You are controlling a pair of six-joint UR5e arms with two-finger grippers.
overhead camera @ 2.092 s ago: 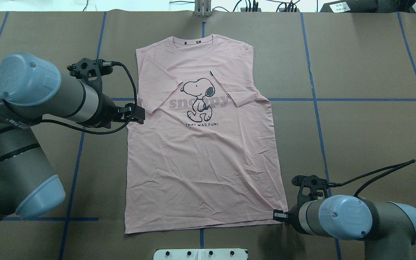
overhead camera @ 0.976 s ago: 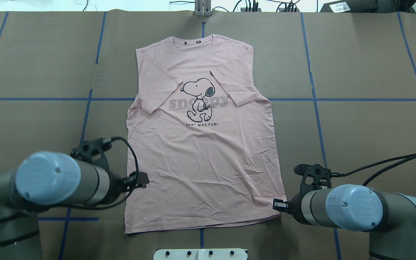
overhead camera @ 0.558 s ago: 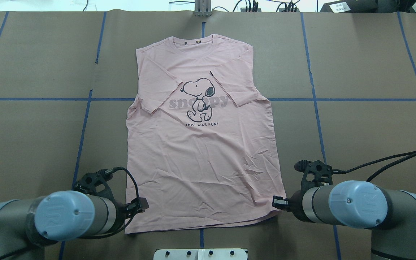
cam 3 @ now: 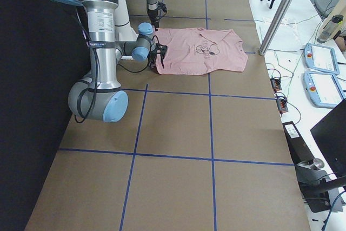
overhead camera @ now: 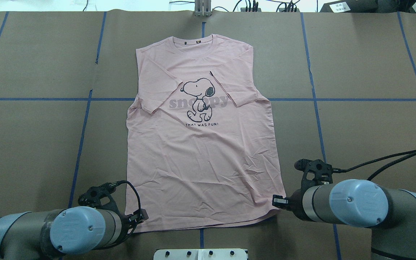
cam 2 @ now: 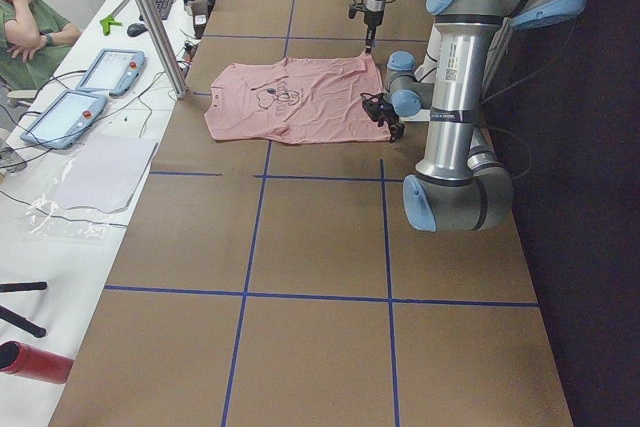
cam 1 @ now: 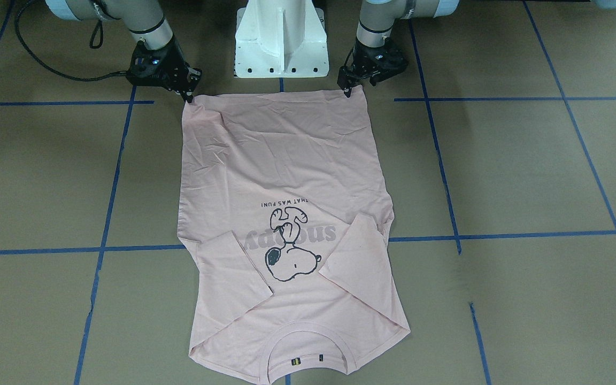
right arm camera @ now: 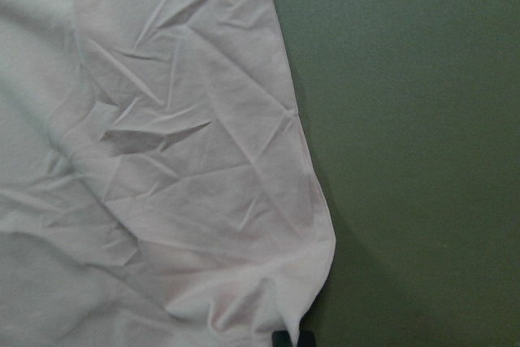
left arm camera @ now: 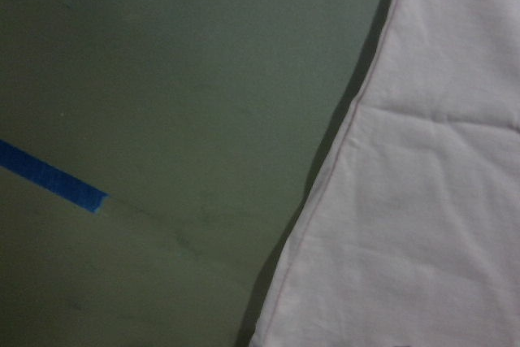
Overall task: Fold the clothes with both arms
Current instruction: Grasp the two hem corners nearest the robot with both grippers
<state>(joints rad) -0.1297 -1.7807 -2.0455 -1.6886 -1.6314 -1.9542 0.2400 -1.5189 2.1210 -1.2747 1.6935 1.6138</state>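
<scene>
My right gripper [cam 1: 186,95] sits at the T-shirt's [overhead camera: 200,162] near hem corner on my right. Its wrist view shows the cloth puckered into a small gather at a dark fingertip, so I read it as clenched on that corner. My left gripper [cam 1: 347,90] is down at the other hem corner, but its own camera shows only the shirt's edge and bare table. Those fingers are parted. The shirt lies face up and nearly flat on the brown paper-covered table [overhead camera: 356,72], with its hem [overhead camera: 200,225] toward me and its collar [overhead camera: 193,43] at the far end. Both sleeves [cam 1: 353,256] lie folded inward over the chest, flanking the Snoopy print [cam 1: 289,256]. I judge it light, limp and thin. It will drape and sag between two held points, hold no shape of its own, and drag wrinkles along if I slide it. It isn't fragile or slippery, though a shallow pinch could take only the top layer. The two hem corners look like the right places to hold it, each bite deep enough to catch both layers. Both would be lifted evenly so the hem stays taut on its way toward the collar. No bin, basket or tray shows in any view. The shirt rests straight on the paper between the blue tape lines [overhead camera: 338,99], in front of the white pedestal base [cam 1: 281,37].
</scene>
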